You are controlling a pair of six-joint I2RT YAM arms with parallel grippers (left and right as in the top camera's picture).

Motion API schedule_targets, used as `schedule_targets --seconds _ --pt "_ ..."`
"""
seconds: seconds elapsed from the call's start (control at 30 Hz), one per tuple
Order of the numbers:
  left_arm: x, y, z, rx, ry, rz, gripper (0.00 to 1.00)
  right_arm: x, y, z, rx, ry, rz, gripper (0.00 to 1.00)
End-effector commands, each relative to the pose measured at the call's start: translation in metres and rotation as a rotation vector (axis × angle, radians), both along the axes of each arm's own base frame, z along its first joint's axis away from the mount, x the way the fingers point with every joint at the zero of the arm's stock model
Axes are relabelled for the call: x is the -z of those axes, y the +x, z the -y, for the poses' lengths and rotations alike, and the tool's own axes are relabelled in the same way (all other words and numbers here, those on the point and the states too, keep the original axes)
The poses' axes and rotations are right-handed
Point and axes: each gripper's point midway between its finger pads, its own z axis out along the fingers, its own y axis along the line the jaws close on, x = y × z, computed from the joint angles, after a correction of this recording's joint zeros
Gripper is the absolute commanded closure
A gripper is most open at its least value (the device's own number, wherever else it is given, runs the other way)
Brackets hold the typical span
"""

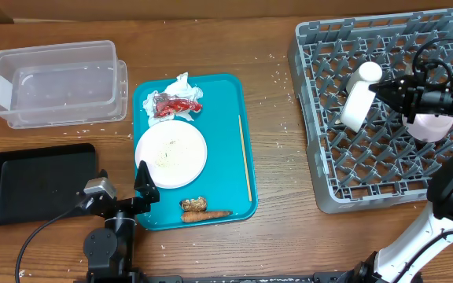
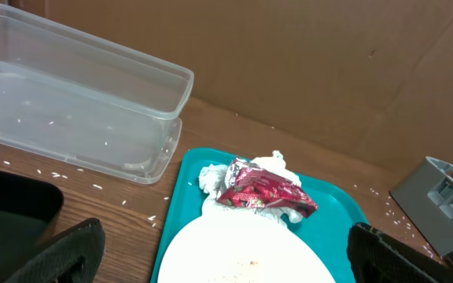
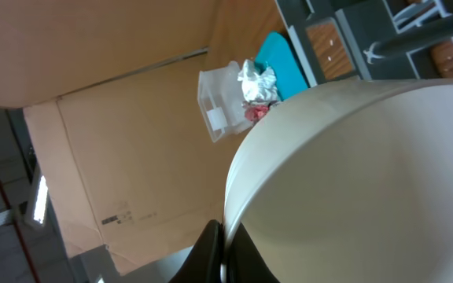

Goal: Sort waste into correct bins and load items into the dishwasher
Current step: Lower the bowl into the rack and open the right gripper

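— What lies on the tray (image 1: pixel 225 149)?
— A plate (image 1: pixel 171 154), left of the tray's middle. Behind the plate, at the tray's far edge, a wrapper (image 1: pixel 175 105) rests on a crumpled napkin (image 1: pixel 182 82). A stick (image 1: pixel 244 157) runs front to back along the tray's right side. Food scraps (image 1: pixel 201 208) lie at its near edge, in front of the plate.
— And around the tray?
— Left of its far end, a tub (image 1: pixel 53 49). Left of its near end, in front of the tub, a flat bin (image 1: pixel 39 181). Right of the tray stands the dish rack (image 1: pixel 352 173), with a cup (image 1: pixel 360 98) at the rack's far-left part.
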Motion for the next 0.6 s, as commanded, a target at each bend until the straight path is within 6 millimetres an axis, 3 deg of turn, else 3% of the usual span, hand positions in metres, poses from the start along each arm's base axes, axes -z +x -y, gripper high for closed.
schedule_targets --seconds 0.0,0.3,0.57 --pt "-0.001 0.0 0.002 0.008 -0.014 0.009 0.0 0.0 -0.006 0.002 -0.013 -0.048 0.014 0.96" --pt "-0.001 0.0 0.002 0.008 -0.014 0.009 0.0 0.001 -0.007 0.007 -0.003 -0.054 0.009 0.96" --pt "-0.001 0.0 0.002 0.008 -0.014 0.009 0.0 0.007 -0.01 -0.003 -0.033 -0.052 -0.016 0.96"
